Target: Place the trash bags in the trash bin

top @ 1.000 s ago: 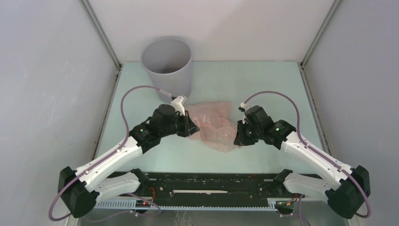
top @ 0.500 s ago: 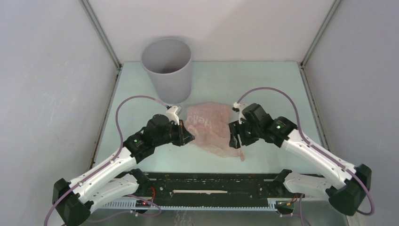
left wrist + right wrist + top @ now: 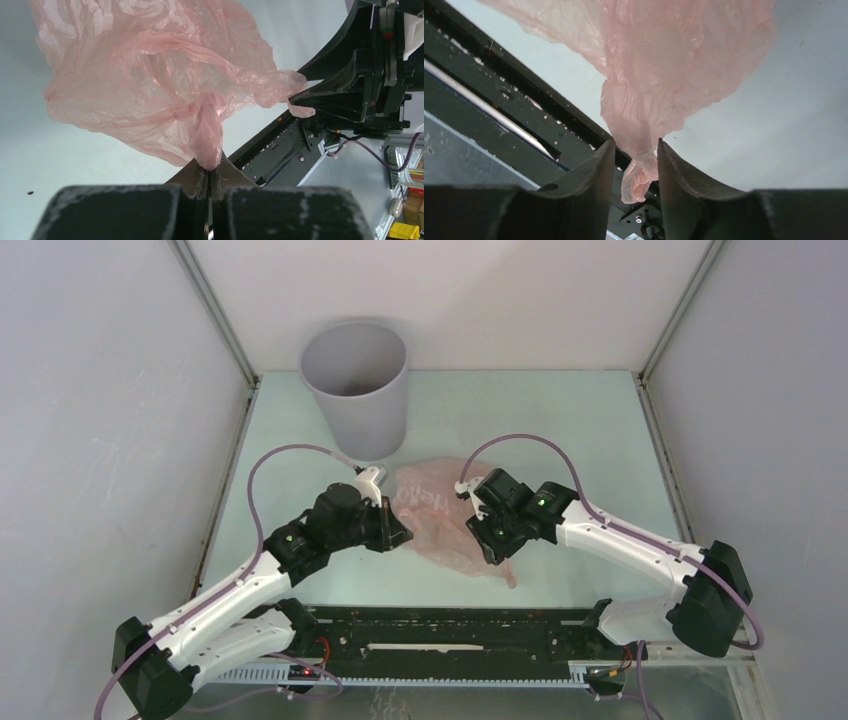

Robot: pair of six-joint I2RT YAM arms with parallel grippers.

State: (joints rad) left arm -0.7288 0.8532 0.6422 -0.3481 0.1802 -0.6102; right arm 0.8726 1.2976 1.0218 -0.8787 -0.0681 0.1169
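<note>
The pale-pink trash bag (image 3: 440, 512) hangs crumpled between my two grippers, just above the table's near middle. My left gripper (image 3: 398, 532) is shut on a twisted bunch of the bag (image 3: 150, 75), its jaws pressed together (image 3: 210, 172). My right gripper (image 3: 488, 540) sits over the bag's right side. Its jaws stand a narrow way apart (image 3: 635, 145), and a bunched neck of the bag (image 3: 664, 60) fills the gap, with a small tail hanging behind. The grey trash bin (image 3: 356, 390) stands upright at the back left, apart from the bag.
The black base rail (image 3: 450, 635) runs along the near edge, close under the bag's tail. Grey enclosure walls stand at left (image 3: 120, 440), right and back. Purple cables (image 3: 290, 452) loop over both arms. My right gripper also shows in the left wrist view (image 3: 300, 100).
Both grippers sank toward the table with the bag. My left arm drew back toward the near edge. My right wrist turned over the bag, with its fingers staying nearly in place.
</note>
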